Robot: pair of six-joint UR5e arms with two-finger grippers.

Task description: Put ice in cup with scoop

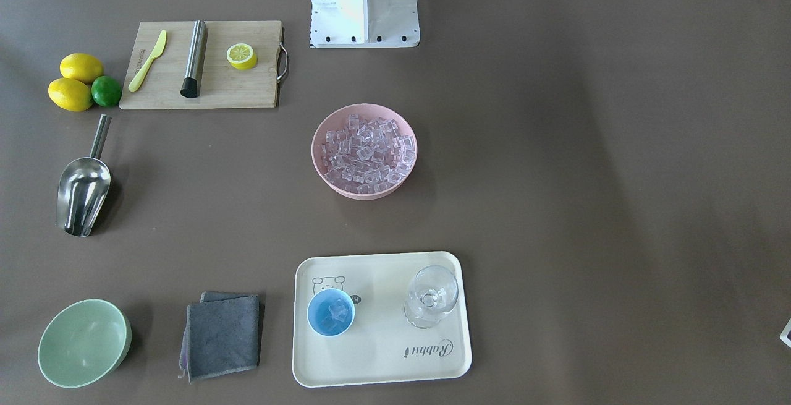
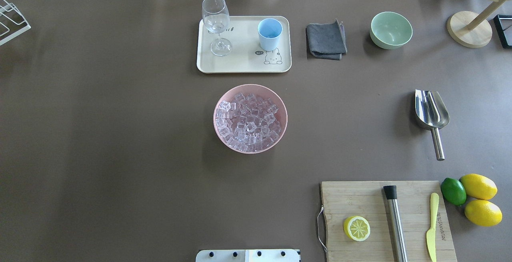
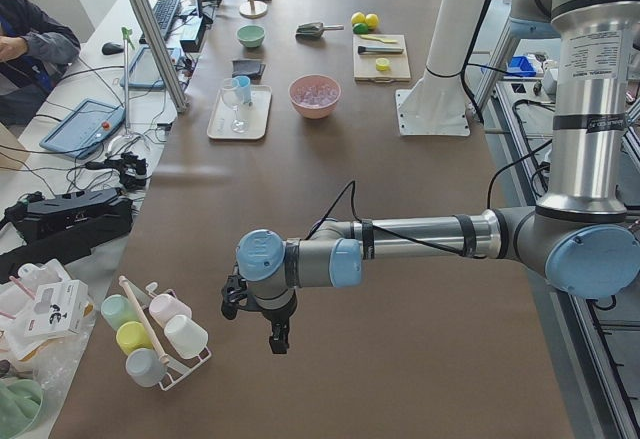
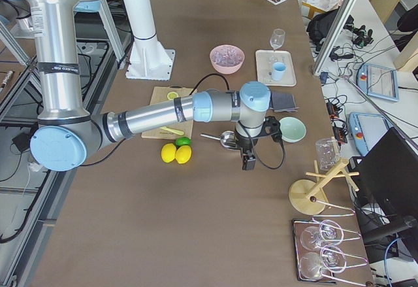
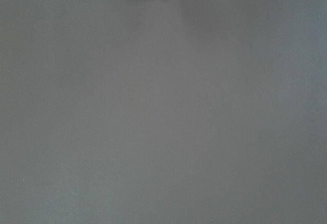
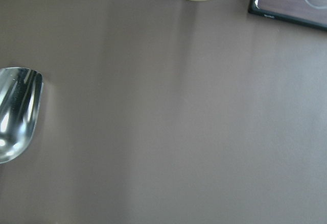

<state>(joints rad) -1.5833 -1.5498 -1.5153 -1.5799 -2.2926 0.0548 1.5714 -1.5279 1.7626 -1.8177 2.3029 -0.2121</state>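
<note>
The steel scoop [image 1: 82,191] lies empty on the table, handle toward the robot; it also shows in the overhead view [image 2: 431,112] and at the left edge of the right wrist view [image 6: 15,114]. Ice [image 1: 364,148] fills a pink bowl [image 2: 280,102] at the table's middle. The light-blue cup [image 1: 330,312] stands on a cream tray [image 1: 383,362] with a few cubes in it. My right gripper [image 4: 248,163] hangs close beside the scoop; my left gripper [image 3: 275,341] is far off at the table's left end. Whether either is open or shut I cannot tell.
A stemmed glass [image 1: 432,297] shares the tray. A grey cloth [image 1: 222,334] and green bowl [image 1: 83,343] lie beyond the scoop. A cutting board [image 1: 228,93] holds a lemon half, yellow knife and steel cylinder; lemons and a lime [image 1: 106,91] lie beside it.
</note>
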